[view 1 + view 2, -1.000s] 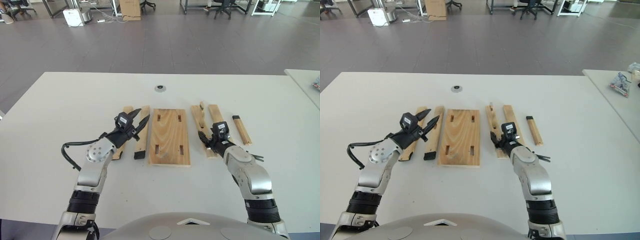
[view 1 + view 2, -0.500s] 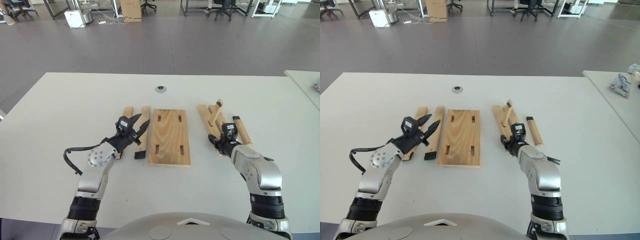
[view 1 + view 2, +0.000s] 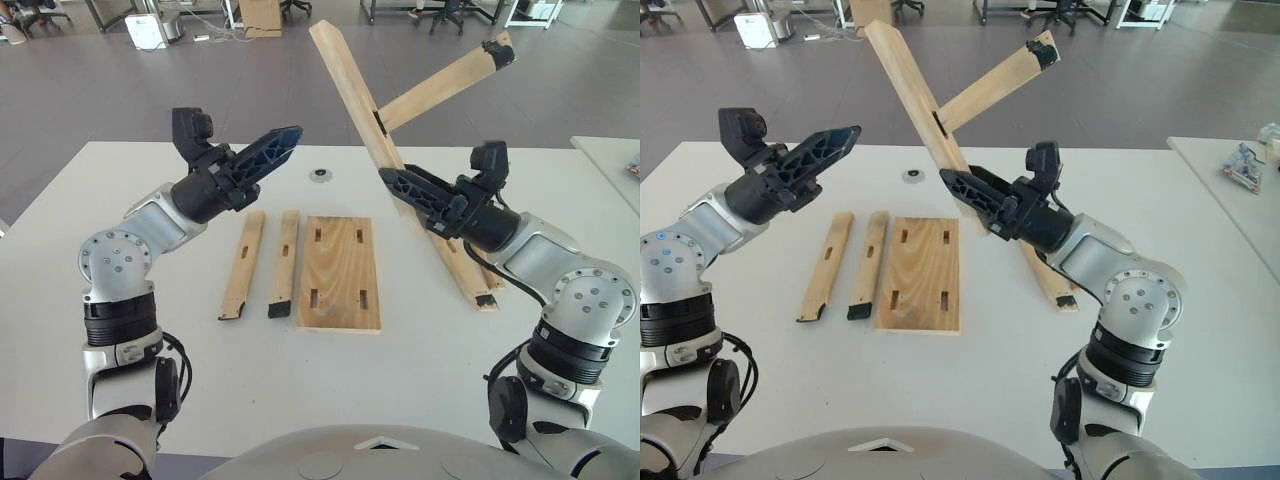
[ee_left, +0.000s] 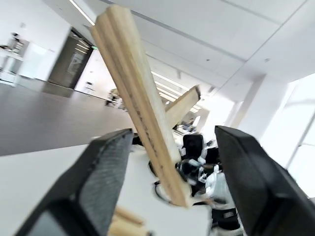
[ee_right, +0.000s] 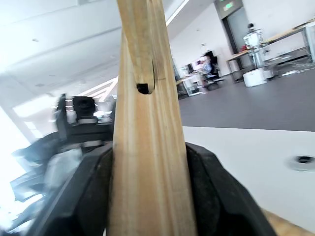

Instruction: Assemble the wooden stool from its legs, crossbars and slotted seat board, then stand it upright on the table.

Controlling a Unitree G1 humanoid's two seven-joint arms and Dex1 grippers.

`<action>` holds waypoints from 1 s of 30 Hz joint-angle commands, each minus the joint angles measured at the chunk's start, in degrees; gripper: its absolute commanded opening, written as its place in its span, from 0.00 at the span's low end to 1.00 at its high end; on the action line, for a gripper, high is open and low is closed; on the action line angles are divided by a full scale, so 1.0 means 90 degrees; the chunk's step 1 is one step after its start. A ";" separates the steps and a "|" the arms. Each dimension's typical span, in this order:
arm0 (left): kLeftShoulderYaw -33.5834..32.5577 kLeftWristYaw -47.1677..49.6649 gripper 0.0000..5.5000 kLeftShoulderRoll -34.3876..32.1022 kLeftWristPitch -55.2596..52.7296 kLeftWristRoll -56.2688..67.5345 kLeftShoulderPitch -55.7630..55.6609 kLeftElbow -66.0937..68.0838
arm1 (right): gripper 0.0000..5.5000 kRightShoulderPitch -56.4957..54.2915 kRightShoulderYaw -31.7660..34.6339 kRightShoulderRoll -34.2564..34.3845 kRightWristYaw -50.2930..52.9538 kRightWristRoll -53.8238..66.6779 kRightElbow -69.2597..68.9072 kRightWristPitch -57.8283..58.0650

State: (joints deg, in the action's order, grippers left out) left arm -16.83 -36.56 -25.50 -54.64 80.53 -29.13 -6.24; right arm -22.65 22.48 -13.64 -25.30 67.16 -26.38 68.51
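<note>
The slotted seat board (image 3: 340,272) lies flat at the middle of the table (image 3: 130,240). Two loose wooden pieces (image 3: 243,265) (image 3: 285,262) lie side by side just left of it. My right gripper (image 3: 398,185) is shut on a leg with a crossbar fitted in it. The long leg slants up over the table, its lower end (image 3: 478,292) in the air above the table, and the crossbar juts from its slot. My left gripper (image 3: 283,142) hangs open and empty high above the loose pieces, pointing at the raised leg (image 4: 142,118).
A small round fitting (image 3: 320,177) sits in the table behind the board. A second table (image 3: 1230,190) with small items stands at the right. Open floor and office furniture lie beyond the far edge.
My right gripper has lifted the leg and its crossbar from flat on the table to steeply tilted. My left gripper has risen from beside the loose pieces to high above them.
</note>
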 commanded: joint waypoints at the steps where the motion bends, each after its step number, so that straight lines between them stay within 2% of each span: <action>1: -0.0130 0.0311 0.68 -0.0153 -0.0253 0.0367 -0.0383 0.0177 | 0.38 0.0035 -0.0180 -0.0307 0.0097 0.0899 -0.0109 0.0121; 11: -0.0170 0.0256 0.70 -0.0216 -0.0582 0.0913 -0.0321 0.0101 | 0.38 0.0640 -0.1179 -0.0981 0.0077 0.1626 -0.0233 -0.0020; 21: -0.0006 -0.0142 0.38 -0.0472 -0.0846 0.0910 0.0198 -0.0142 | 0.38 0.0758 -0.1470 -0.1403 0.0210 0.2014 -0.0028 -0.0312; 28: -0.0036 -0.0052 0.38 -0.0442 -0.0584 0.0628 0.0089 -0.0002 | 0.38 0.0922 -0.1682 -0.1525 0.0305 0.1909 0.0018 -0.0612; 30: -0.0116 -0.0018 0.38 -0.0505 -0.0158 0.0020 -0.0021 0.0245 | 0.47 0.0976 -0.1676 -0.1518 0.0399 0.1727 0.0138 -0.0772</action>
State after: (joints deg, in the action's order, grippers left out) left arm -16.95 -37.23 -29.24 -60.35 85.68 -27.54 -6.03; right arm -14.98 7.34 -26.47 -23.11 84.91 -26.18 62.46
